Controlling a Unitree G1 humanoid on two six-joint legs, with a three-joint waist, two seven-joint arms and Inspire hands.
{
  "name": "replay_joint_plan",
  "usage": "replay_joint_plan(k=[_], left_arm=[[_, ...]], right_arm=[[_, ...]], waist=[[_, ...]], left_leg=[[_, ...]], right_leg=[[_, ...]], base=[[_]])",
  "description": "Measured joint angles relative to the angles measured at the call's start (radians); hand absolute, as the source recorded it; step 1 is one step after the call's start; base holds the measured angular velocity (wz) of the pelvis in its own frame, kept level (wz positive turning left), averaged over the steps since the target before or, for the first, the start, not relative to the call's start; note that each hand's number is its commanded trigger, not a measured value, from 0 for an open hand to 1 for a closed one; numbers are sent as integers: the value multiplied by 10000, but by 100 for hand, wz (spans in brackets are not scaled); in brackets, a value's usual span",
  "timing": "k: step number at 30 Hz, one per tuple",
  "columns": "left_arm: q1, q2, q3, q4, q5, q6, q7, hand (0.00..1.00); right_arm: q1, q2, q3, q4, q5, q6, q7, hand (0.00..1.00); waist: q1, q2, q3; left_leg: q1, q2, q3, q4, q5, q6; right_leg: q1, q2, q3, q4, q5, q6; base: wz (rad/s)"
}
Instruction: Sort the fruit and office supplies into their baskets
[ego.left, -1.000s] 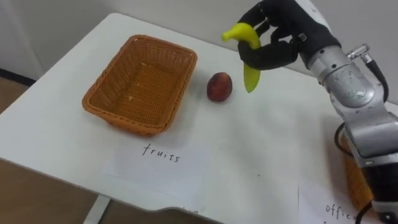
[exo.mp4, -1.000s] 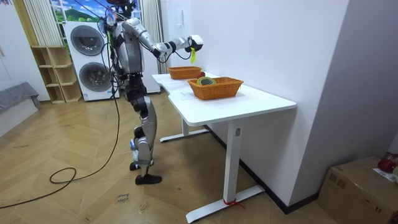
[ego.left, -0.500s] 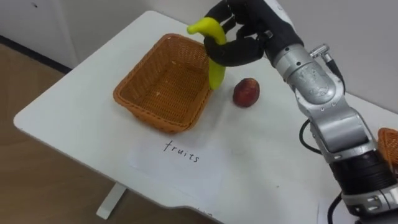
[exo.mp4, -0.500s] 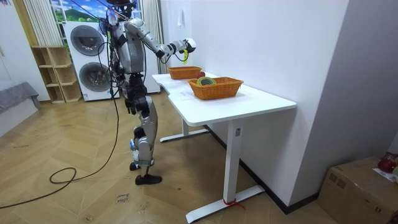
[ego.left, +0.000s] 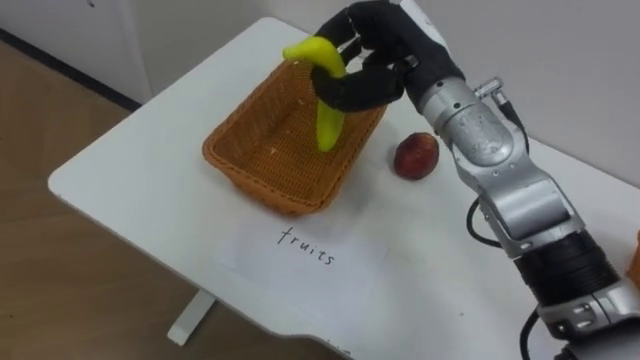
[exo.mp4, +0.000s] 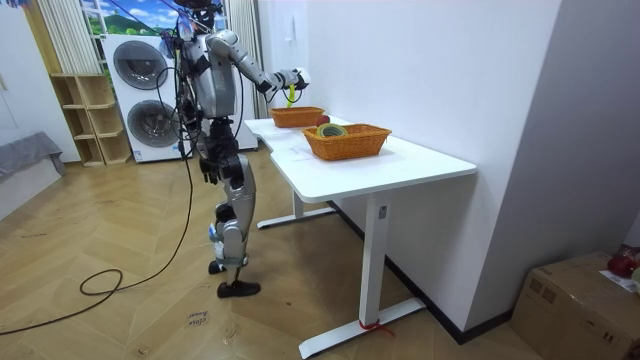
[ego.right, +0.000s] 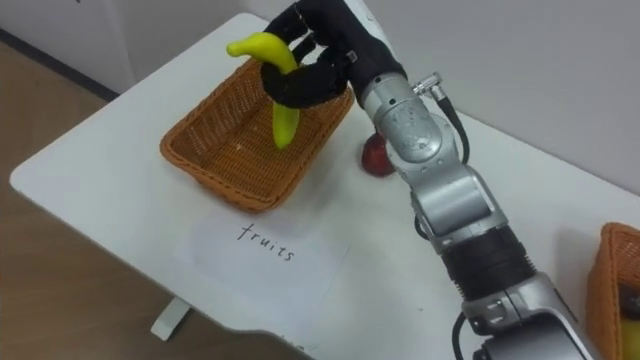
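Note:
My right hand (ego.left: 375, 62) (ego.right: 322, 52) hangs over the orange wicker fruit basket (ego.left: 260, 165) (ego.right: 205, 160), its fingers curled round a yellow banana (ego.left: 322, 100) (ego.right: 277, 90). The banana points down into the basket without touching its floor. A red apple (ego.left: 417, 157) (ego.right: 376, 158) lies on the white table (ego.left: 130, 190) just right of the basket. In the room view the robot stands at the table's far end with its right hand (exo.mp4: 293, 78) raised over the far basket (exo.mp4: 296, 117).
A paper label (ego.left: 300, 250) reading "fruits" lies in front of the basket. A second orange basket (ego.right: 615, 290) (exo.mp4: 347, 140) stands at the right with rolls of tape in it. The table's left and front edges are close.
My right hand has carried the banana leftward from above the apple to above the fruit basket. The head camera has swung left with it.

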Motion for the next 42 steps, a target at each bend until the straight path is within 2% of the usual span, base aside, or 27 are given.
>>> replay_joint_plan(k=[6,7,8,9,16,42], left_arm=[[13,47,5,-4,2,-1,-3,0],[14,44,-3,2,3,-1,-6,0],[14,38,-5,12,12,-1,-12,0],[19,37,-8,22,21,-1,-20,0],[13,41,-2,23,61,4,-117,0],[-32,127,0,23,60,24,-351,0]], right_arm=[[-3,0,119,7,256,-1,9,100],[-3,0,121,13,253,-3,9,67],[-7,0,120,43,254,-15,9,18],[-10,0,120,162,255,-25,9,0],[-12,0,123,822,171,-21,8,0],[-13,0,129,1481,-107,-21,-18,0]], waist=[[14,-86,21],[16,-99,20],[17,-99,20],[22,-99,20],[48,-91,25],[182,-124,1]], left_leg=[[-36,-61,-29,-37,23,40],[-36,-63,-29,-41,23,40],[-30,-65,-29,-46,23,40],[-28,-65,-28,-45,23,40],[-30,-62,-29,-67,24,41],[-10,-58,37,-79,29,49]], right_leg=[[-17,-22,0,6,-1,3],[-15,-14,-4,8,-1,2],[-9,-8,-8,9,-1,2],[-5,-4,-8,9,-1,2],[-25,11,-13,5,-1,3],[-16,11,10,-1,-6,11]], base=[[1],[0],[0],[0],[0],[0]])
